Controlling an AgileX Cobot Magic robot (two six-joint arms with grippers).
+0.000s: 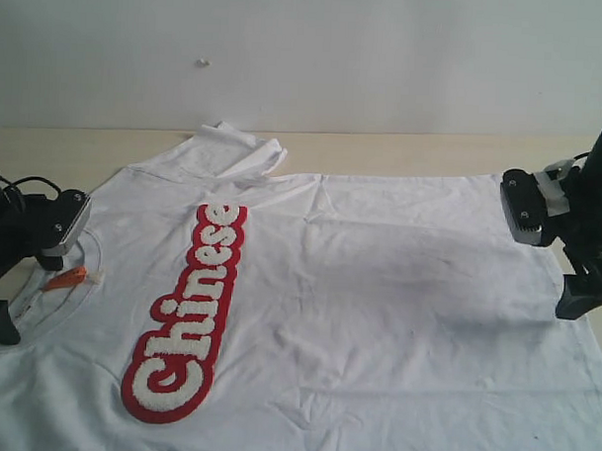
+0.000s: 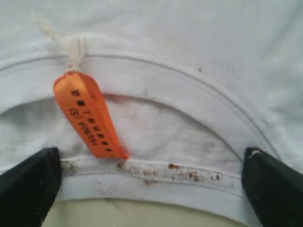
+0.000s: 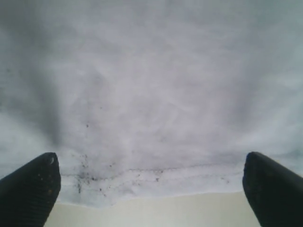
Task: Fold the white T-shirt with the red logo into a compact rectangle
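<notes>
The white T-shirt [image 1: 378,288] lies spread flat on the table, collar to the left and hem to the right. The red logo [image 1: 187,311] with fluffy white letters runs along its chest. My left gripper [image 2: 151,184] is open, its black fingertips [image 2: 33,187] straddling the ribbed collar [image 2: 156,172] beside the orange neck tag [image 2: 90,116]. My right gripper [image 3: 151,187] is open too, with its fingertips [image 3: 272,189] either side of the stained hem [image 3: 151,182]. Neither holds any cloth. In the exterior view the left gripper [image 1: 7,275] is at the far left and the right gripper [image 1: 587,250] at the far right.
The upper sleeve [image 1: 240,144] is bunched and folded back at the shirt's far side. Bare beige table [image 1: 432,151] shows behind the shirt, under a plain white wall. Bare table lies just beyond the collar and the hem.
</notes>
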